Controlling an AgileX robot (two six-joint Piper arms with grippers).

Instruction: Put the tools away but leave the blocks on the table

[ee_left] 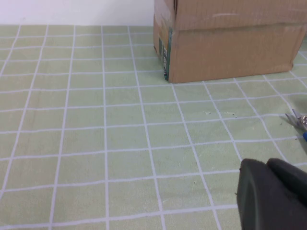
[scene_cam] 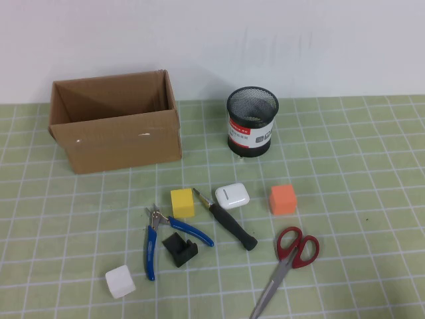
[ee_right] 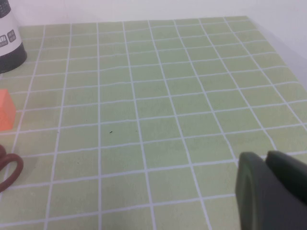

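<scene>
**Tabletop stock before sorting: three tools loose, both arms parked**

Nearest the robot, neither arm reaches into the high view. The left gripper (ee_left: 271,191) hangs low over bare mat at the left side, fingers pressed together and holding nothing; the right gripper (ee_right: 271,184) does the same over bare mat at the right.

Front row: the white block (scene_cam: 120,281) at near left; the red-handled scissors (scene_cam: 285,266) at near right, grey blades pointing toward the robot and handles away.

Middle row: the blue-handled pliers (scene_cam: 159,236), handles splayed, with a small black plastic piece (scene_cam: 180,249) lying between those handles. The black-handled screwdriver (scene_cam: 229,222) lies slanted, its tip close to the yellow block (scene_cam: 182,202). A white rounded case (scene_cam: 232,195) sits just beside the screwdriver's shaft. The orange block (scene_cam: 283,199) stands apart to the right.

Far row: an open cardboard box (scene_cam: 116,123) at left, a black mesh pen cup (scene_cam: 252,121) at centre, both on the green grid table (scene_cam: 372,166).

Handling note: no tool is yet stowed. The scissors look the easiest first pick for the right arm, being clear of neighbours. The screwdriver likely wants a grasp at mid-handle, away from the yellow block and the case, so that neither is nudged. For the pliers, closing across one handle clear of the black piece seems safest.
</scene>
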